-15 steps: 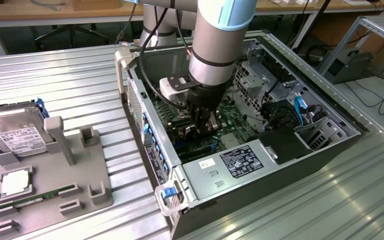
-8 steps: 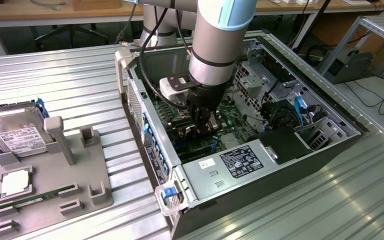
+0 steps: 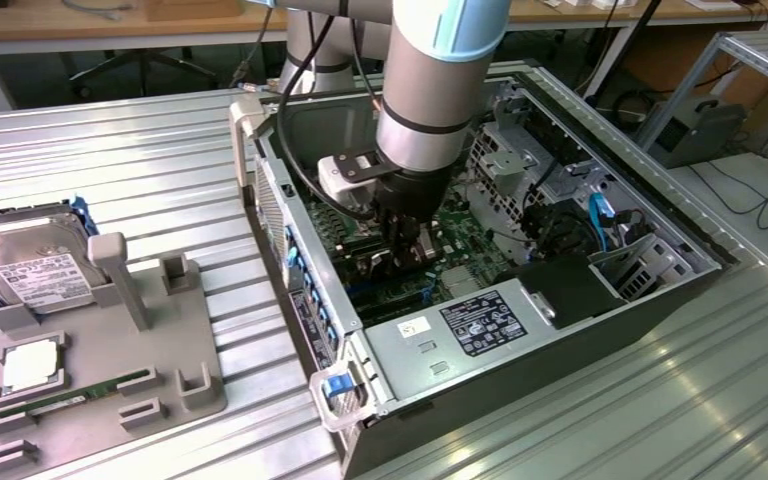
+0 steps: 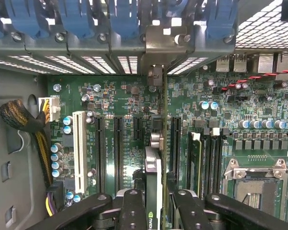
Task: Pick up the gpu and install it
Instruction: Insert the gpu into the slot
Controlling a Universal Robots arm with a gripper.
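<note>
One thin gpu [image 4: 153, 177] seen edge-on, silver bracket, apparently over motherboard [image 4: 115, 105] slots, clamped by tool [image 4: 153, 211]

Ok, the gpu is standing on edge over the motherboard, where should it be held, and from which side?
By its long upper edge, coming straight down into the open case. The gpu stands on edge, thin and flat, so the gripper can pinch its two broad faces, leaving the lower edge free toward the motherboard, as it does now.
</note>
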